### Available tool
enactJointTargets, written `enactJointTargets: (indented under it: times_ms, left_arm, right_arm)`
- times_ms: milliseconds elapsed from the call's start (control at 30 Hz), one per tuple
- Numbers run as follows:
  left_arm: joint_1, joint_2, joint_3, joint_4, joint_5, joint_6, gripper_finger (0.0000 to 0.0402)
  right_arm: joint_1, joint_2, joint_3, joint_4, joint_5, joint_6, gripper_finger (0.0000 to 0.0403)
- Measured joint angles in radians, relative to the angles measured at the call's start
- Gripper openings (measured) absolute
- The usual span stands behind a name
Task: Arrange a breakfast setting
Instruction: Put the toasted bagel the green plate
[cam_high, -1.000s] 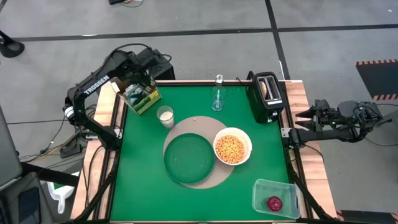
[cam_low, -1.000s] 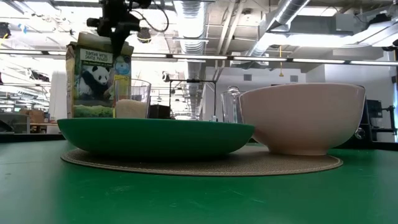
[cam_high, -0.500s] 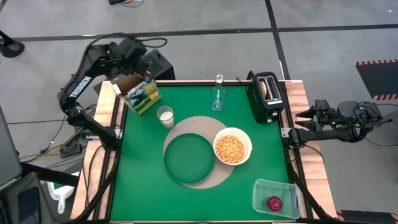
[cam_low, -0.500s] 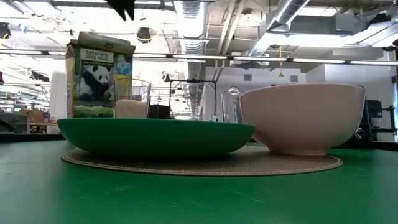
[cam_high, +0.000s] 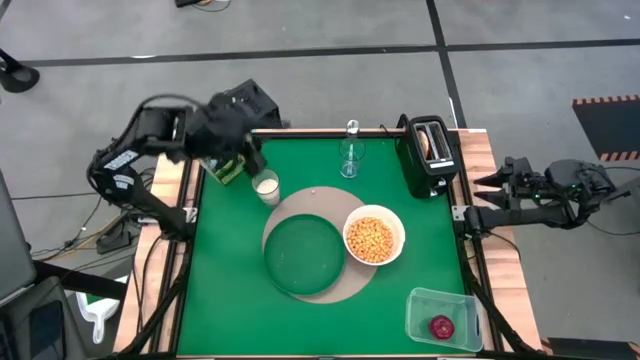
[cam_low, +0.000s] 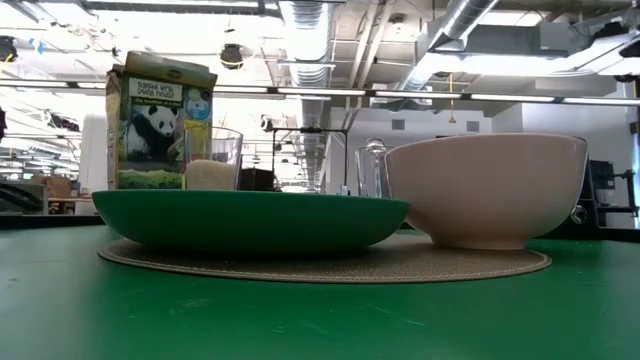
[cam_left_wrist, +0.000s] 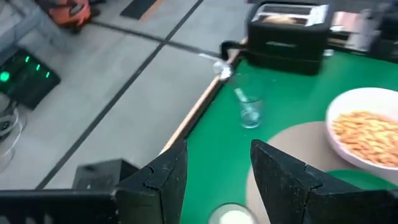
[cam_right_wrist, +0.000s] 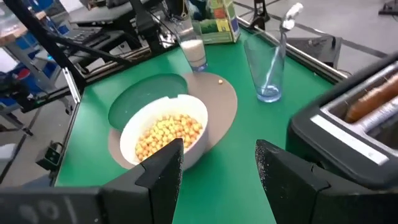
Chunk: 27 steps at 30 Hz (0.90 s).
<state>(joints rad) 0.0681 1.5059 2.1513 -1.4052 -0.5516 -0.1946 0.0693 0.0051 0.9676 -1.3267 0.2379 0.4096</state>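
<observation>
A dark green plate and a white bowl of cereal sit on the round tan mat. A small milk glass stands just beyond the mat. A silver spoon stands in the clear glass, leaning on its rim. Toast sticks out of the black toaster's slot. The red fruit lies in a clear tub. My left gripper is open and empty, high over the milk glass and cereal box. My right gripper is open and empty beyond the table's right edge.
The black toaster stands at the far right corner. The green-and-yellow cereal box stands at the far left, partly under my left arm. The clear tub sits at the near right corner. Bare green table lies near left.
My left gripper has risen from the top of the cereal box, out of the low view, and has swung round to face the table's right over the milk glass. The box stands where it was.
</observation>
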Motion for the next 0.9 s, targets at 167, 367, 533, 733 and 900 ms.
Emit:
enactJointTargets:
  times_ms: [167, 367, 533, 733, 900]
  left_arm:
    - [-0.187, -0.002, -0.075, 0.035, -0.141, -0.037, 0.0163]
    - [-0.33, -0.003, -0.207, 0.068, -0.191, -0.098, 0.0163]
    - [-0.397, -0.037, -0.355, 0.181, -0.19, -0.096, 0.0163]
    - [-0.441, -0.143, -0.628, 0.518, -0.152, -0.009, 0.0163]
    - [-0.45, -0.261, -0.932, 0.95, -0.062, 0.145, 0.0163]
  right_arm:
    - [0.0, 0.008, -0.08, 0.086, -0.003, -0.038, 0.0227]
    - [0.0, 0.098, -0.14, 0.204, -0.004, -0.104, 0.0227]
    - [0.0, 0.204, -0.14, 0.291, -0.004, -0.146, 0.0227]
    - [0.001, 0.342, -0.14, 0.35, -0.004, -0.149, 0.0227]
    - [0.0, 0.455, -0.135, 0.432, -0.003, -0.133, 0.0227]
